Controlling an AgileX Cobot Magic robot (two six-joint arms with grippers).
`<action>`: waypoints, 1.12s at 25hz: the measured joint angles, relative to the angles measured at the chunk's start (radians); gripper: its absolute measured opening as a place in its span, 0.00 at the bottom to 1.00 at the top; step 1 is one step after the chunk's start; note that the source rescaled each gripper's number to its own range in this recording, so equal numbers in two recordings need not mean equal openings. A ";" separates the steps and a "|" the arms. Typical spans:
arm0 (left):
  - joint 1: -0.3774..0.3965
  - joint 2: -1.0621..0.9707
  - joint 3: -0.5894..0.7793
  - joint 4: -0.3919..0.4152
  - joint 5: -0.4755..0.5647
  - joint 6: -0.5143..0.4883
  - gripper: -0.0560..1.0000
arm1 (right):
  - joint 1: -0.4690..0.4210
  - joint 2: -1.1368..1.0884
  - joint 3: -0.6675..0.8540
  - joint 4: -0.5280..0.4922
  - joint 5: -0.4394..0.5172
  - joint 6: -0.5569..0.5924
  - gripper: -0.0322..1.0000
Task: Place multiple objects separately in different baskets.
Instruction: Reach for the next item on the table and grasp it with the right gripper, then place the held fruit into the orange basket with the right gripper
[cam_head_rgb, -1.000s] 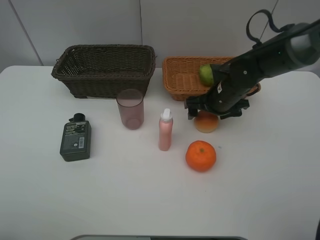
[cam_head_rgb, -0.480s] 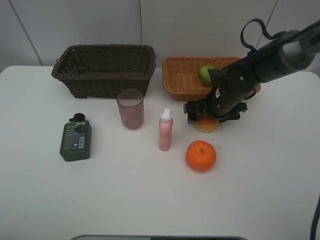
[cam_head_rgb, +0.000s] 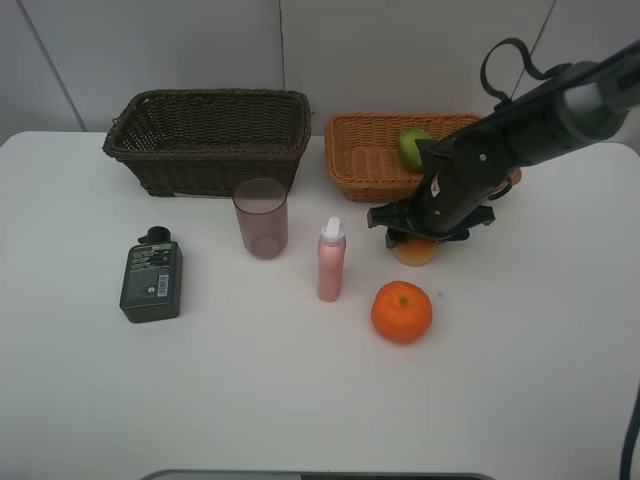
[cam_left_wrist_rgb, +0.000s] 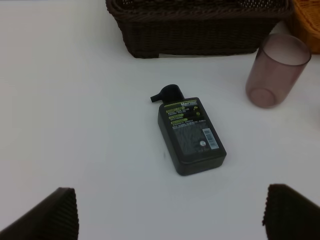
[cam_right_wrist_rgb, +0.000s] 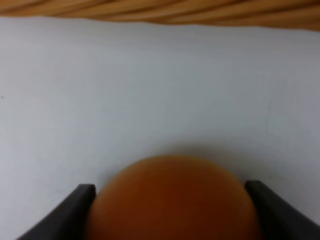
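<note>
Since a second ago the right gripper (cam_head_rgb: 418, 238) has dropped and narrowed its jaws onto the peach (cam_head_rgb: 416, 252), now pinching it on both sides. That peach sits on the white table (cam_head_rgb: 300, 400), just near of the light basket (cam_head_rgb: 360, 160) and far of the orange (cam_head_rgb: 401, 311). Well left, the left gripper (cam_left_wrist_rgb: 172, 215) hangs spread wide near the flask (cam_left_wrist_rgb: 190, 132).

The deep wicker basket (cam_head_rgb: 205, 165) is showing a dark brown weave, the shallow wicker basket (cam_head_rgb: 360, 172) a light orange-tan one. The round lime-like fruit (cam_head_rgb: 412, 147) is showing green, the round peach (cam_head_rgb: 416, 252) yellow-orange, the round orange (cam_head_rgb: 401, 311) bright orange. The slim bottle (cam_head_rgb: 331, 265) is showing pink under a white cap, the translucent cup (cam_head_rgb: 261, 218) pink, the flat labelled flask (cam_head_rgb: 151, 282) dark green. The bench (cam_head_rgb: 300, 400) is showing white.
</note>
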 joint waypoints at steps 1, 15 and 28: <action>0.000 0.000 0.000 0.000 0.000 0.000 0.96 | 0.000 0.000 0.000 0.000 0.000 0.000 0.49; 0.000 0.000 0.000 0.000 0.000 0.000 0.96 | 0.000 -0.001 0.000 -0.001 0.004 0.000 0.49; 0.000 0.000 0.000 0.000 0.000 0.000 0.96 | -0.032 -0.198 -0.112 0.041 0.307 -0.200 0.49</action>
